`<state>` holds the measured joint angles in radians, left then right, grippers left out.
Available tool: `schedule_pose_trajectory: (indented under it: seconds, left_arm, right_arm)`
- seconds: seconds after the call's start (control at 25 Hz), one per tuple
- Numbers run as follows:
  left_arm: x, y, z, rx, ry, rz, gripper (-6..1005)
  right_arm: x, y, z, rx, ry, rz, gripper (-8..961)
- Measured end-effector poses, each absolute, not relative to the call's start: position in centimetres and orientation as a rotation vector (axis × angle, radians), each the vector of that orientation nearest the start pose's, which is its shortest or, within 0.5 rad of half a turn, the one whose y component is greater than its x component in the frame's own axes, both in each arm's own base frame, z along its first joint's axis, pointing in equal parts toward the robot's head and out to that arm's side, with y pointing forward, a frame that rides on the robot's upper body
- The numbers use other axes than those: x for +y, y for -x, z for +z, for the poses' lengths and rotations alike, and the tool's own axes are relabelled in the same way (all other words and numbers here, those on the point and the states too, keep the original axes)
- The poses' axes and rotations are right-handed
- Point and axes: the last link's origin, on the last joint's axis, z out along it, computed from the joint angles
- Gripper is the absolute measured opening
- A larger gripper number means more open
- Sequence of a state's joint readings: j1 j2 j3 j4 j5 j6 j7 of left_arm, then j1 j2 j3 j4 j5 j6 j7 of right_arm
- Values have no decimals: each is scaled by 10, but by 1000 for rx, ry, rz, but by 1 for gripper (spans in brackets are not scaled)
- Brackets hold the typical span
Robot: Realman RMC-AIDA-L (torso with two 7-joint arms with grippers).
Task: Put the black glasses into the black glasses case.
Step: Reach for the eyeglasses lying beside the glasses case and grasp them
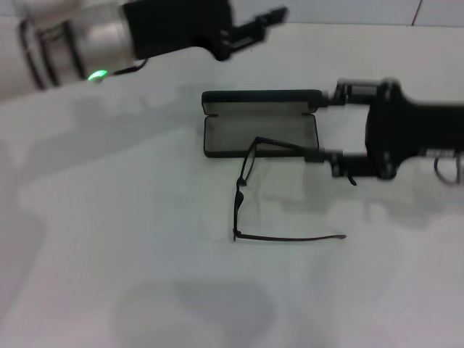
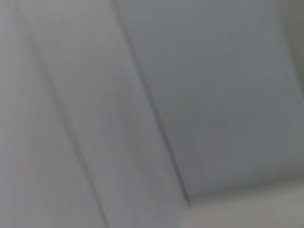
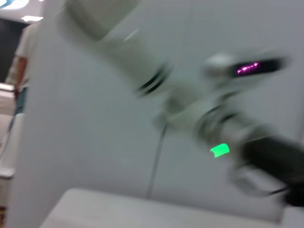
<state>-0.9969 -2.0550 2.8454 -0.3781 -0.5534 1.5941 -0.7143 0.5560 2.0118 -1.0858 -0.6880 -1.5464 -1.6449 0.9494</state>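
The black glasses (image 1: 250, 190) lie unfolded on the counter (image 1: 130, 275), one temple propped on the front edge of the open black glasses case (image 1: 259, 125), the other stretching toward 3 o'clock. The right claw (image 1: 322, 125), fingers spread, straddles the case's 3 o'clock end and is nearer; the glasses lie toward its 7 o'clock. The left claw (image 1: 272, 18) hangs at 12 o'clock, grip unclear.

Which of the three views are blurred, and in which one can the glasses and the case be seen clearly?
Head view: fairly sharp, showing the black glasses and open black glasses case with soft shadows on the table. Left wrist view: only grey smear. Right wrist view: motion-blurred.
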Motion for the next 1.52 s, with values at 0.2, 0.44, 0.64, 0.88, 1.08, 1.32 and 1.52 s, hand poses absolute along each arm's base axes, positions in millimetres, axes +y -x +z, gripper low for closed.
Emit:
schedule_pose_trajectory:
  seconds: [0.2, 0.44, 0.64, 0.88, 1.08, 1.32, 1.52]
  left_arm:
    - [366, 213, -2, -89, 2203, -1149, 461]
    - [337, 257, 6, -372, 2041, -1220, 474]
    - [328, 276, 3, -502, 1998, -1195, 606]
    - [316, 287, -1, -555, 1981, -1185, 783]
    - [311, 290, -5, -580, 1973, -1184, 808]
    - [310, 291, -7, -591, 1967, -1180, 810]
    - [316, 288, -10, -604, 1972, -1172, 808]
  right_arm:
    - [361, -152, 25, -516, 2867, 629, 680]
    - [377, -107, -4, -859, 3030, -58, 680]
    - [375, -79, -43, -1143, 3012, -467, 679]
    - [375, -59, -77, -1390, 2844, -647, 679]
    - [373, -52, -98, -1517, 2750, -716, 679]
    - [364, -60, -126, -1645, 2624, -766, 678]
    - [361, -64, -136, -1672, 2575, -729, 678]
